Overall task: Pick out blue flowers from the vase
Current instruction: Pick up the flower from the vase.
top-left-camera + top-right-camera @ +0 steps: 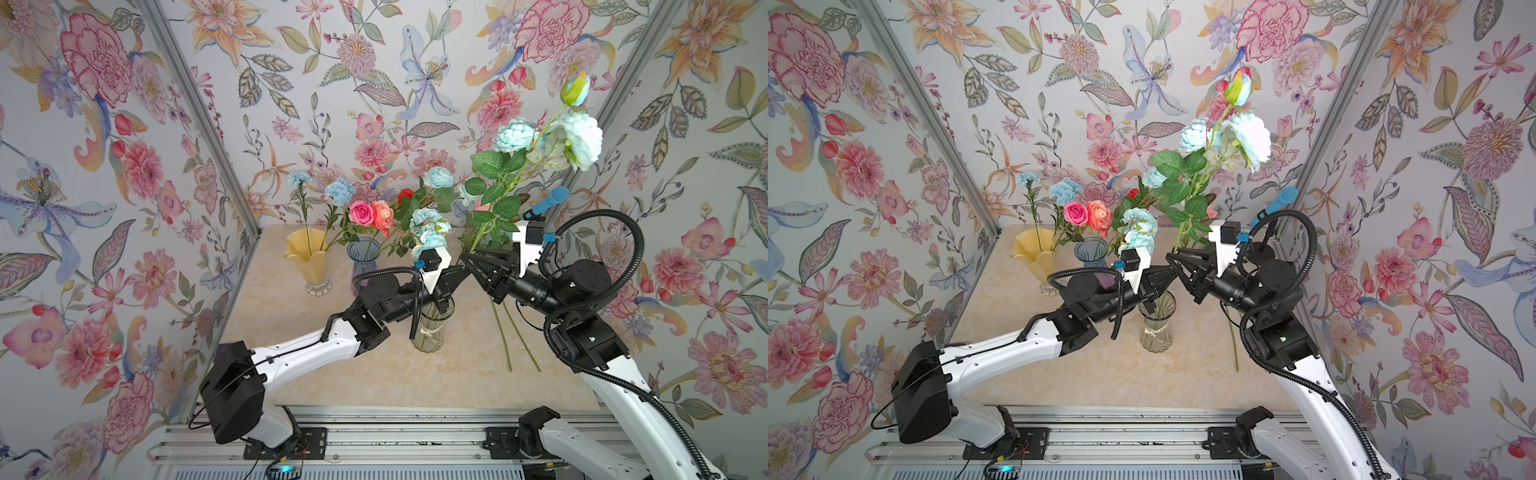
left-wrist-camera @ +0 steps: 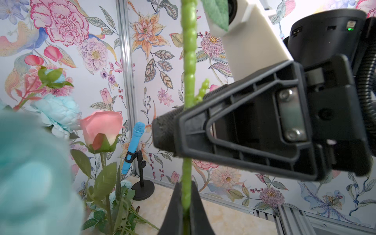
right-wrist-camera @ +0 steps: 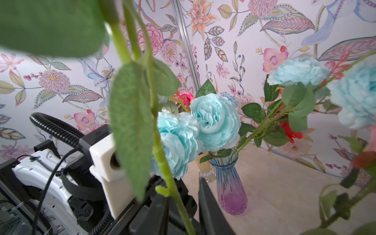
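The left end effector clamps the blue flowers' near-upright stem; the right end effector straddles it just above, jaws apart.

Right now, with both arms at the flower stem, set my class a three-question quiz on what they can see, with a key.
1. True or false: the left fingers are shut on the knobbly green stem of the pale aqua ruffled flower spray.
2. How many glass vases stand on the beige marbled table? A two; B three; C five.
3. Name the sky-blue object on the black stand in the corner.
Key: 1 true; 2 B: ruffled yellow vase, ribbed blue-purple vase, ribbed clear vase; 3 a microphone.
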`<action>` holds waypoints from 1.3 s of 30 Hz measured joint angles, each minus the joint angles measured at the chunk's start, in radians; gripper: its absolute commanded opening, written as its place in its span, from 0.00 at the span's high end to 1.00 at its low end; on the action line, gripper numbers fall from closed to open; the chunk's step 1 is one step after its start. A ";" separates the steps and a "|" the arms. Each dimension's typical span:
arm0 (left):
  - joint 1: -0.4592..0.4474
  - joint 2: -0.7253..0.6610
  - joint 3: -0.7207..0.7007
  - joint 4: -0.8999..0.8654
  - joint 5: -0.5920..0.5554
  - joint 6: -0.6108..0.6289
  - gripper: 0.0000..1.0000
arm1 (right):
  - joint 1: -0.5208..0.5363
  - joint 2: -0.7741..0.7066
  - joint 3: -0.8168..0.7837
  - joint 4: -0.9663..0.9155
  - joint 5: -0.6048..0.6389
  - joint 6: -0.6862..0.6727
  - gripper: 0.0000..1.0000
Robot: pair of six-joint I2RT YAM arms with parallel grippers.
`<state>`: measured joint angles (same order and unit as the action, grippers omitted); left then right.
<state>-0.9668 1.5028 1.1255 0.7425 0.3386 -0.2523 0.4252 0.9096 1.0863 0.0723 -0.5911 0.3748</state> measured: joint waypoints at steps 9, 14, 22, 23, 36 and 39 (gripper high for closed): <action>0.005 -0.003 0.003 0.003 0.005 -0.016 1.00 | 0.008 0.013 0.008 0.016 0.001 -0.010 0.94; 0.006 -0.006 0.003 0.002 0.005 -0.031 0.83 | 0.012 0.021 0.015 0.016 0.015 -0.027 1.00; 0.007 -0.051 -0.041 0.019 0.013 -0.023 0.29 | 0.014 0.048 0.134 -0.062 0.066 -0.090 1.00; 0.007 -0.064 -0.059 0.023 0.007 -0.022 0.29 | 0.014 0.048 0.154 -0.076 0.078 -0.101 1.00; 0.006 -0.259 -0.375 0.150 -0.243 0.086 0.27 | -0.171 -0.004 0.301 -0.335 0.189 -0.150 1.00; 0.006 -0.279 -0.386 0.141 -0.307 0.127 0.28 | -0.286 -0.022 0.299 -0.404 0.188 -0.137 1.00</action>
<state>-0.9607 1.2236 0.7395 0.8837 0.0311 -0.1257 0.1390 0.8879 1.3853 -0.3317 -0.4030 0.2375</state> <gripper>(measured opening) 0.724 0.077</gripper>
